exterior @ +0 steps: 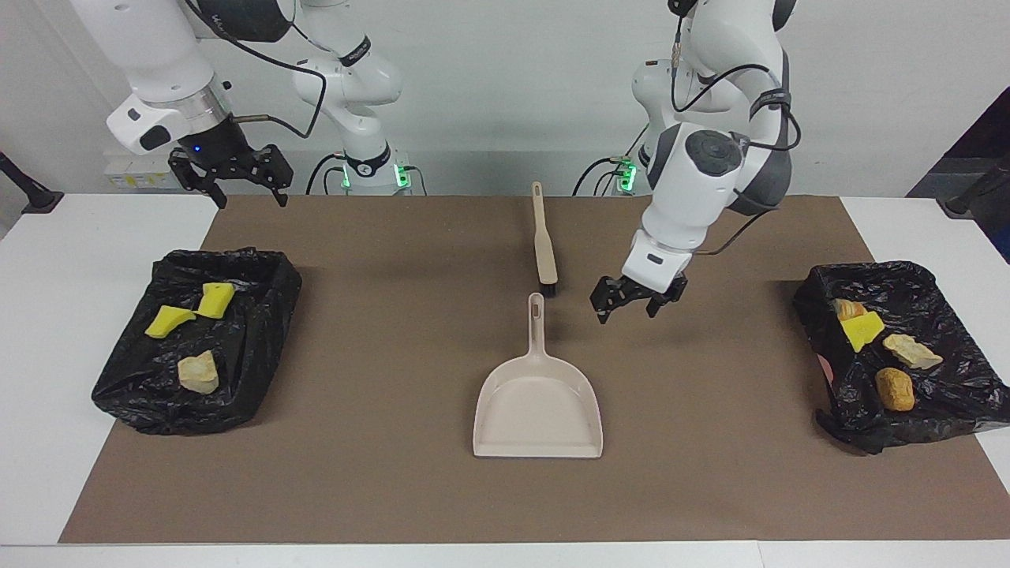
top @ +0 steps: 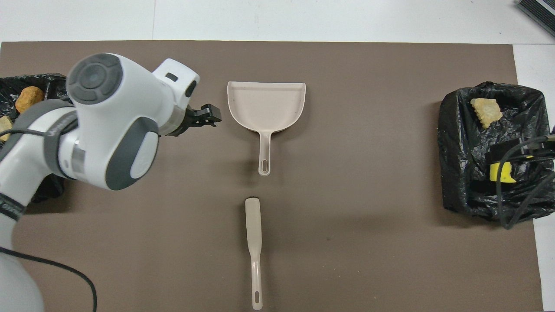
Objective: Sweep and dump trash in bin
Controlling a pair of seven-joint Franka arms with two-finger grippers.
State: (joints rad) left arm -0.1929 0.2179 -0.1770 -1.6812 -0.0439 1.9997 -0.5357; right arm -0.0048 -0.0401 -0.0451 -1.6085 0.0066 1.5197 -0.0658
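Across the table (exterior: pixel 47 315) a brown mat (exterior: pixel 394 489) is lying, and we are seeing no scrap left on it: every bit of trash is sitting in one of two bins lined with black bags. Toward the left arm's end, one bin (exterior: pixel 931 410) is holding a yellow sponge piece (exterior: pixel 862 330), a pale lump (exterior: pixel 911 350) and two orange-brown lumps. Toward the right arm's end, the other bin (exterior: pixel 142 402) is holding two yellow sponge pieces (exterior: pixel 192 310) and one pale lump (exterior: pixel 198 371).

We are watching the left end effector (exterior: pixel 629 304) hanging over bare mat beside the dustpan's handle, its fingers spread and gripping nothing. We judge the step in hand to be clearing away from the dustpan; doing it well means lifting straight and wide enough that neither finger is clipping the handle, and swinging the elbow clear of the brush. The right end effector (exterior: pixel 229 175) is waiting in the air near its own bin, fingers parted and empty.

Between the bins, the dustpan (exterior: pixel 539 406) is lying flat and empty, its mouth pointing away from the robots. Nearer to the robots, in line with its handle, the brush (exterior: pixel 544 241) is lying flat on the mat, its dark bristle end just short of the handle's tip.
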